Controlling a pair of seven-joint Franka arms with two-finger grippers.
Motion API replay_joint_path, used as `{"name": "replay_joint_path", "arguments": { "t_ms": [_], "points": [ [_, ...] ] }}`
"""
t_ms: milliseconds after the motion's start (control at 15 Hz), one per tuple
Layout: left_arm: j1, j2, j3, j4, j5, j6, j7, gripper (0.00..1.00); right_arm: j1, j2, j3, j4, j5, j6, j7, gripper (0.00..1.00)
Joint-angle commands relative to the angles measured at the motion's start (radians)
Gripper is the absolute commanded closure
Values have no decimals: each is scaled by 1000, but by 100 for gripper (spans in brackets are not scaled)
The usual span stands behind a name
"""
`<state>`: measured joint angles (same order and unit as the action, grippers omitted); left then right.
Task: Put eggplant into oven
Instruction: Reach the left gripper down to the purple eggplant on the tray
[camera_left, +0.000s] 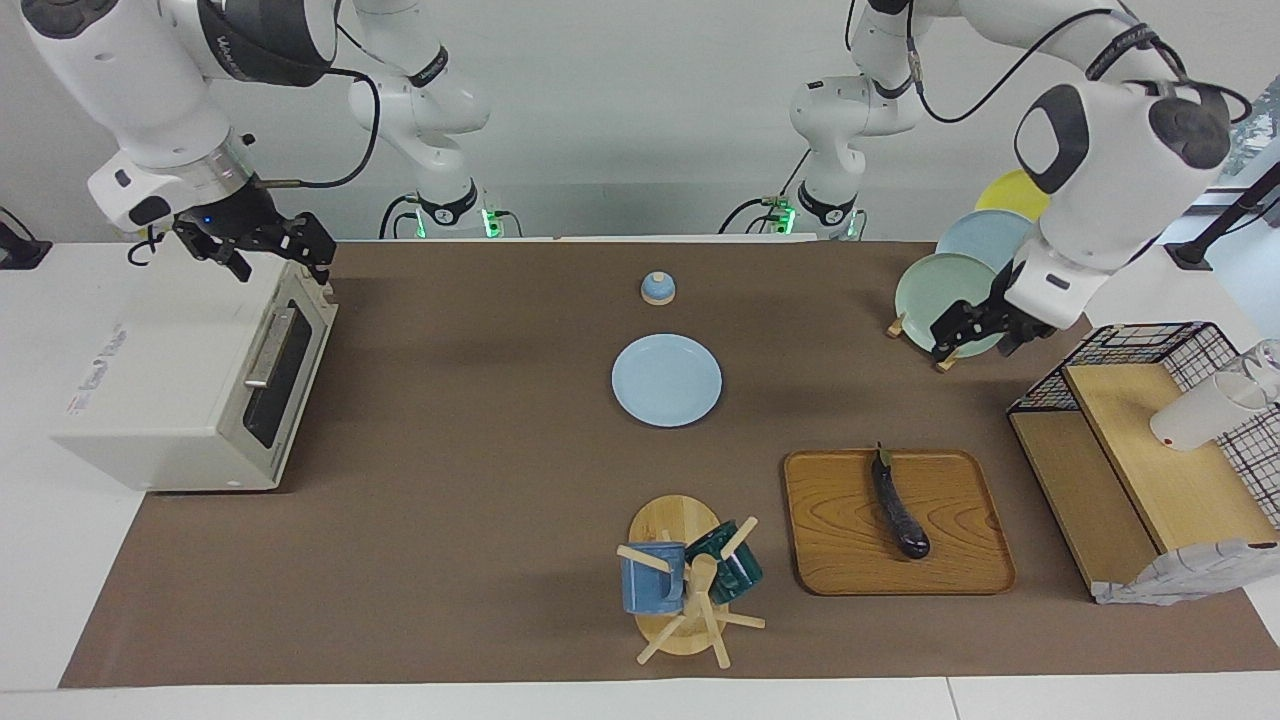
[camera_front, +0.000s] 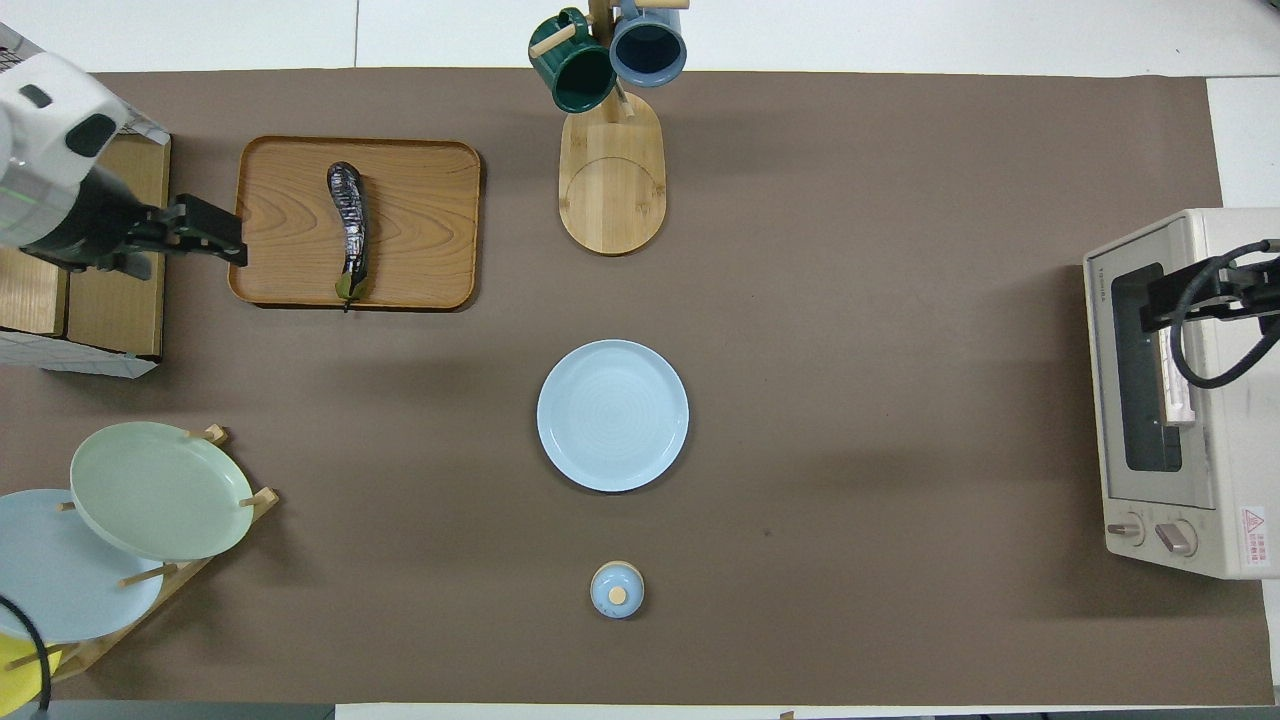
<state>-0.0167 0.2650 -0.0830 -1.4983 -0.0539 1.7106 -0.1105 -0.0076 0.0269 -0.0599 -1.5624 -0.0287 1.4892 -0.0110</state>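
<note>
The dark purple eggplant (camera_left: 898, 512) (camera_front: 349, 228) lies lengthwise on a wooden tray (camera_left: 840, 545) (camera_front: 420, 230), its stem end pointing toward the robots. My left gripper (camera_left: 975, 343) (camera_front: 195, 242) hangs open and empty over the mat just off the tray's edge. The white oven (camera_left: 160, 380) (camera_front: 1225, 440) stands at the right arm's end of the table with its door closed. My right gripper (camera_left: 262, 250) (camera_front: 1200, 295) waits open above the oven's top edge, holding nothing.
A pale blue plate (camera_left: 666, 380) lies mid-table, with a small blue lidded jar (camera_left: 657, 288) nearer to the robots. A mug tree (camera_left: 690, 585) stands beside the tray. At the left arm's end are a plate rack (camera_left: 945, 290) and a wire-and-wood shelf (camera_left: 1150, 450).
</note>
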Motion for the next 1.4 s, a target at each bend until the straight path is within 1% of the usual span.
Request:
{"name": "replay_joint_path", "arguments": {
  "t_ms": [0, 200, 267, 333, 400, 467, 533, 600, 667, 733, 800, 1000, 1067, 1200, 1333],
  "points": [
    [-19, 196, 3, 151, -4, 50, -6, 0, -9, -2, 2, 1, 24, -13, -9, 0],
    [-52, 319, 3, 185, 2, 127, 44, 0, -11, -2, 2, 1, 24, -10, -12, 0],
    [-52, 344, 3, 185, 3, 153, 66, 0, -11, -4, 3, 1, 26, -15, -10, 0],
    [-52, 362, 3, 179, 3, 181, 87, 0, 0, -4, 5, -1, 26, -15, -9, 0],
    [-54, 364, 3, 159, 0, 237, 89, 0, 0, -4, 9, 1, 26, -12, -10, 0],
    [-52, 356, 3, 114, 5, 266, 91, 0, 0, -4, 11, 1, 26, -13, -13, 0],
    [-57, 355, 3, 98, 6, 279, 94, 0, -8, -5, 11, -11, 27, -7, -12, 0],
    [-57, 358, 5, 92, 9, 290, 101, 0, -8, -21, 9, -40, 27, 5, -7, 11],
    [-60, 358, 3, 89, 26, 300, 107, 0, -8, -30, 9, -57, 27, 26, -3, 52],
    [-63, 356, 3, 70, 45, 311, 109, 0, -12, -33, 9, -76, 27, 46, -7, 84],
    [-63, 352, 3, 49, 46, 331, 109, 0, -12, -45, 9, -106, 26, 92, -12, 100],
    [-75, 342, 3, 13, 46, 362, 111, 0, -14, -93, 5, -238, 7, 231, -7, 100],
    [-75, 339, 3, 1, 46, 368, 115, 0, -25, -100, 3, -269, 6, 258, -7, 100],
    [-75, 333, 3, -10, 45, 374, 147, 0, -31, -107, 3, -289, -37, 290, -4, 100],
    [-75, 329, 5, -25, 46, 383, 150, 2, -37, -107, 3, -300, -83, 322, 0, 100]
  ]
}}
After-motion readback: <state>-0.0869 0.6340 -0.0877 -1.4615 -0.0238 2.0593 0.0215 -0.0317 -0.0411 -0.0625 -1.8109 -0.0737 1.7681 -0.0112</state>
